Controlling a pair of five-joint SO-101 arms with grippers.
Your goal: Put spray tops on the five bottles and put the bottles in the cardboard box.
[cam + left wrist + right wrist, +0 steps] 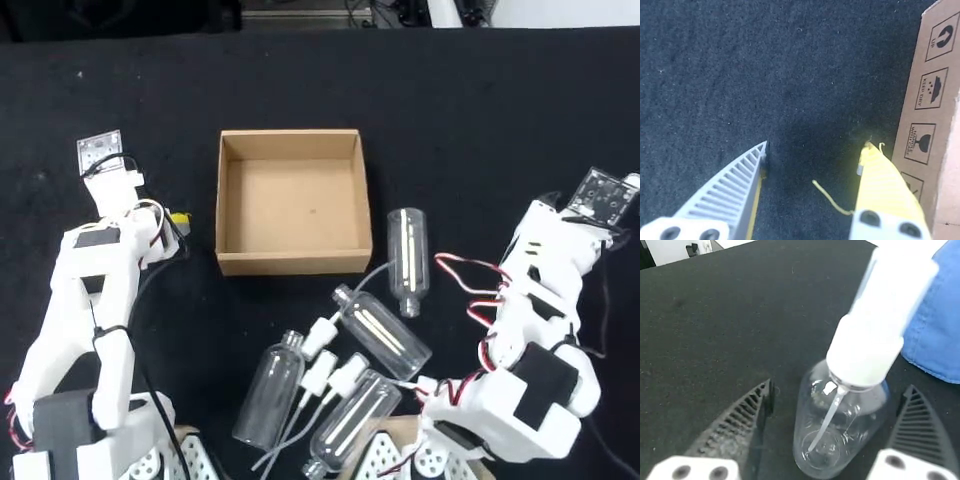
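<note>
Presently the right pincer stands spread around an upright topped bottle near the bench's right edge, seemingly to grasp it; the left pincer, likewise spread, sits beside the box.

table: black cloth top. cardboard box sits near centre, open side up. from the box: first bottle lies at 4 o'clock, just beside it. second bottle lies at 5 o'clock, third bottle at 6, fourth bottle farther out at 5. white spray tops lie among these three. upright bottle with a white top stands near a blue cloth.
</note>
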